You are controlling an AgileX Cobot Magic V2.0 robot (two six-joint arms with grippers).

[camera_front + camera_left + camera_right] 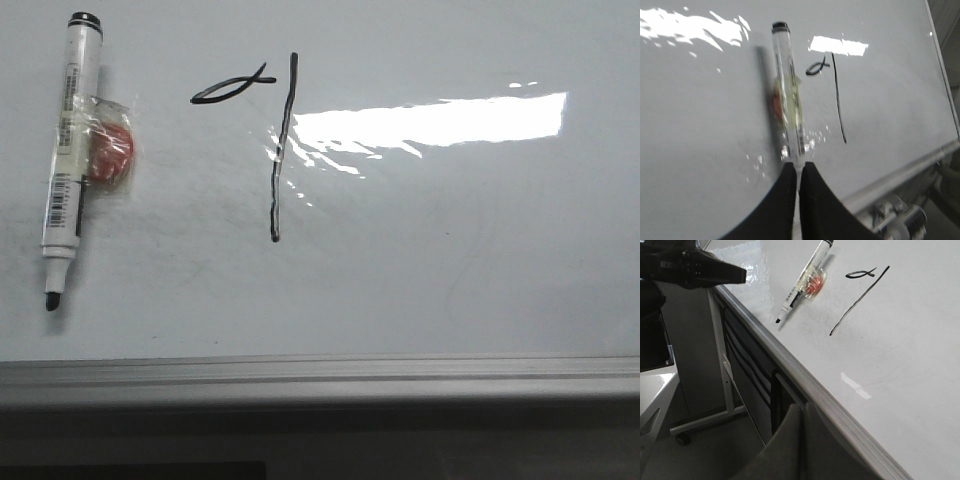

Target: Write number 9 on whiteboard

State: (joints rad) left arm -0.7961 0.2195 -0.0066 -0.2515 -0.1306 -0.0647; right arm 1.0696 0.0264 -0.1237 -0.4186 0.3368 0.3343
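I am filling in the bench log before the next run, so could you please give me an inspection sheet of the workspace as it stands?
Surface: whiteboard, glossy white, faint grey smudges, bright glare patch, grey frame edge at the near side.
Job's things: number 9, a small flattened loop beside a long near-vertical black line, crude and thin.
Marker: lies on the board left of the strokes, uncapped, tip toward the frame edge, a red piece taped to its side.
Clutter: nothing seen.
Grippers: left gripper shut, off the marker; right gripper shut, off the board's edge.
Cables: dark cables hang below the board's frame edge.
Surroundings: dark cabinet and a wheeled stand below the board.
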